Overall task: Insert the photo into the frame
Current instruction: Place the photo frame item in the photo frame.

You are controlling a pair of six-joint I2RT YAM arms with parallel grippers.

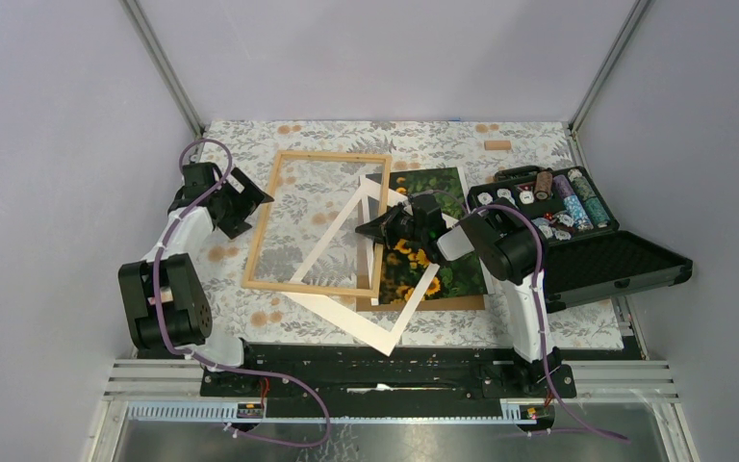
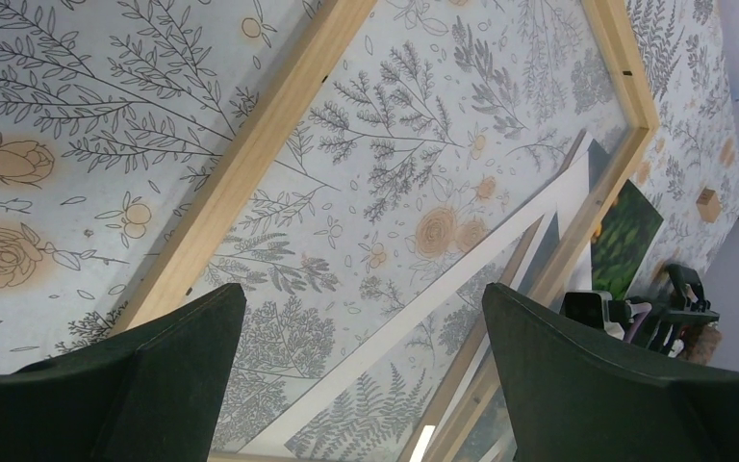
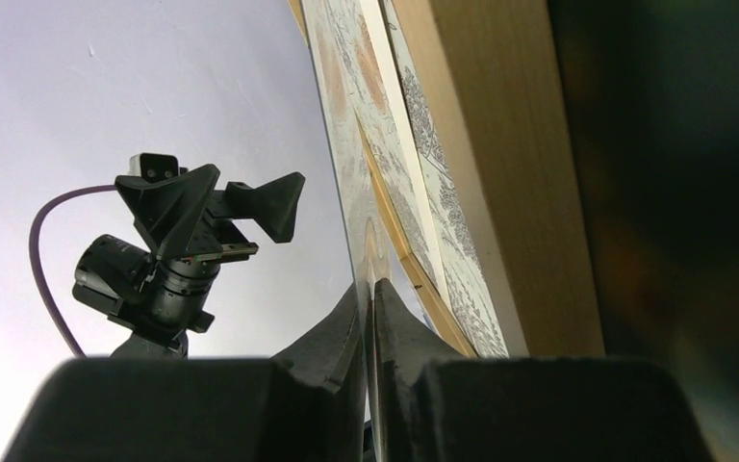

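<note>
The light wood frame (image 1: 265, 218) lies flat left of centre, and the tablecloth shows through it. The sunflower photo (image 1: 438, 192) rests on a brown board (image 1: 443, 303) to its right. My right gripper (image 1: 364, 229) hovers over the frame's right rail. In its wrist view the fingertips (image 3: 368, 289) are pressed onto the edge of a thin, glossy clear sheet (image 3: 342, 173), with the frame rail (image 3: 500, 192) beside it. My left gripper (image 1: 248, 214) sits at the frame's left rail. It stands wide open (image 2: 364, 294) above the frame (image 2: 250, 164), holding nothing. A corner of the photo (image 2: 625, 241) shows beyond it.
A white mat (image 1: 346, 322) lies tilted across the frame's right half and the photo's lower left. An open black case (image 1: 587, 255) of chips stands at the right edge. A small wooden block (image 1: 497, 145) sits at the back right. The left arm's head (image 3: 207, 202) faces the right wrist camera.
</note>
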